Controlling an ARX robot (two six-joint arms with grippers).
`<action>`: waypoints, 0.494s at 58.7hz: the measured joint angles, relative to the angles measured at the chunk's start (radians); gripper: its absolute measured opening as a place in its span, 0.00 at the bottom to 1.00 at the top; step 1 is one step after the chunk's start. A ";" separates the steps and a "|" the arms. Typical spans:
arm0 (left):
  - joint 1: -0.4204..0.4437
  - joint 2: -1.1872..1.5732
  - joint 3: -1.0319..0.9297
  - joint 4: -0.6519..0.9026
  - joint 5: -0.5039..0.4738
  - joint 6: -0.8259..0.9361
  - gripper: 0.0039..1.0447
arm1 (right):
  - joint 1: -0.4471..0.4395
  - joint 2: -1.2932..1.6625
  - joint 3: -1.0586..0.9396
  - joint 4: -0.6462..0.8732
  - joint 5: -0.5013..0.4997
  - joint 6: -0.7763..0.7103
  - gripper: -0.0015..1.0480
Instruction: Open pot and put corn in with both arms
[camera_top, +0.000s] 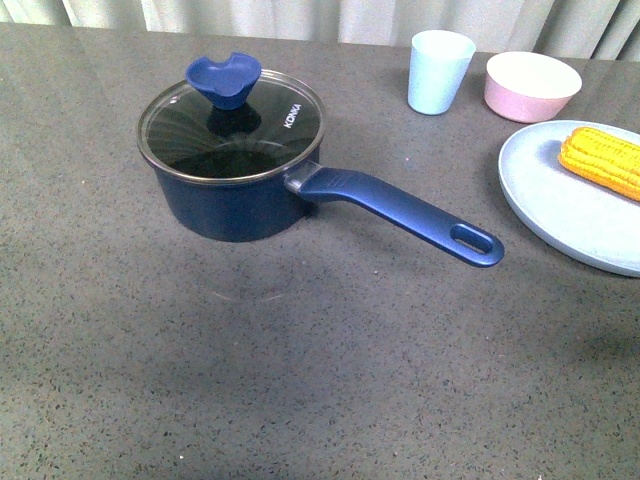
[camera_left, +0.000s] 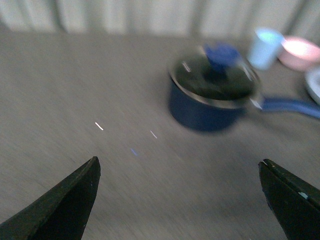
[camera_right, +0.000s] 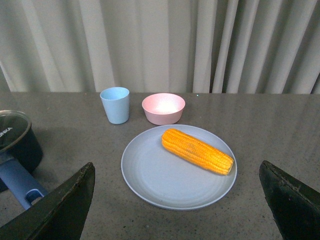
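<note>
A dark grey speckled table (camera_top: 300, 380) carries four things, all in its far half. The dark blue pot (camera_top: 225, 205), its glass lid (camera_top: 280, 125) on, stands left of centre with its long handle (camera_top: 400, 210) angled toward the near right. Beyond the handle stand a pale blue cup (camera_top: 440, 70) and, just beside it, a pink bowl (camera_top: 532, 85), while a pale blue plate (camera_top: 560, 215) lies at the right edge, near the bowl.

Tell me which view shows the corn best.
Right wrist view: the whole corn lies sharp and unobstructed on the plate. Front view cuts it off at the frame edge. Left wrist view is blurred; no corn visible.
</note>
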 joint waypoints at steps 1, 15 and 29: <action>-0.004 0.049 0.007 0.034 0.008 -0.003 0.92 | 0.000 0.000 0.000 0.000 0.000 0.000 0.91; -0.114 0.667 0.146 0.559 -0.093 -0.084 0.92 | 0.000 0.000 0.000 0.000 0.002 0.000 0.91; -0.209 0.945 0.267 0.723 -0.115 -0.124 0.92 | 0.000 0.000 0.000 0.000 0.002 0.000 0.91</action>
